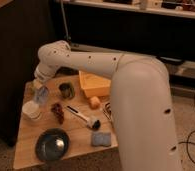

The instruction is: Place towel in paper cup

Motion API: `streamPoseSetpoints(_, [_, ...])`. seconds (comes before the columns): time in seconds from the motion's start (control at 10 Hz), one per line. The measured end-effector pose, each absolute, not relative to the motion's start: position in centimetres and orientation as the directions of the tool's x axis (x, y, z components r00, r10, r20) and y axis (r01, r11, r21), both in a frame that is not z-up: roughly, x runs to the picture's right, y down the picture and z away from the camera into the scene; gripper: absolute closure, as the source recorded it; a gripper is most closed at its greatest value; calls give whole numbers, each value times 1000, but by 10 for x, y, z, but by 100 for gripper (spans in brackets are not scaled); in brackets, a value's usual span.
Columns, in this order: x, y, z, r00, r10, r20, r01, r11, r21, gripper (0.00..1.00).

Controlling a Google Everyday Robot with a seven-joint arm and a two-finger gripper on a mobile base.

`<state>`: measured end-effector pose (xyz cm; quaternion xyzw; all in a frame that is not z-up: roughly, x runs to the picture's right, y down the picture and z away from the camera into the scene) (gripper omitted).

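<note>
— Where is the gripper sitting right now?

— The gripper [40,92] is hanging high over the far left part of the wooden table [26,152]. It is at the end of the big white arm [91,62], which is reaching in from the right of the view.

— Is it gripping anything, or spread apart?

— It is not spread apart, but I cannot tell if it is gripping anything. Its tip is showing only as a pale shape against the tabletop.

— And the paper cup?

— The paper cup [31,110] is standing upright below the gripper, on the side nearer the camera and a little closer to the table's left edge. Whether the two are touching, I cannot tell.

— Where is the towel lying?

— The towel [101,138], a blue-grey folded square, is lying flat well apart from the gripper, across the table by the front right edge, next to the arm's thick body.

— What is sitting between them?

— A dark can [66,91] is standing near the gripper, to the right of it in the picture. A yellow bin [93,85] is resting beyond the can. A reddish-brown lump [57,112] is lying nearer the camera than the can, and a white-handled brush [80,116] is lying slantwise with its dark head pointing toward the towel. An orange block [94,102] is sitting just in front of the bin. A dark round bowl [52,145] is resting near the front edge, well apart from the gripper.
</note>
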<state>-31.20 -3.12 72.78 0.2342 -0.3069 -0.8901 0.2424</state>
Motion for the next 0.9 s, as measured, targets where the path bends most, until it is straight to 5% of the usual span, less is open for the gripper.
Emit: streamPoseSetpoints(0.9, [-367, 24, 743, -827, -480, -292, 162, -701, 694, 100])
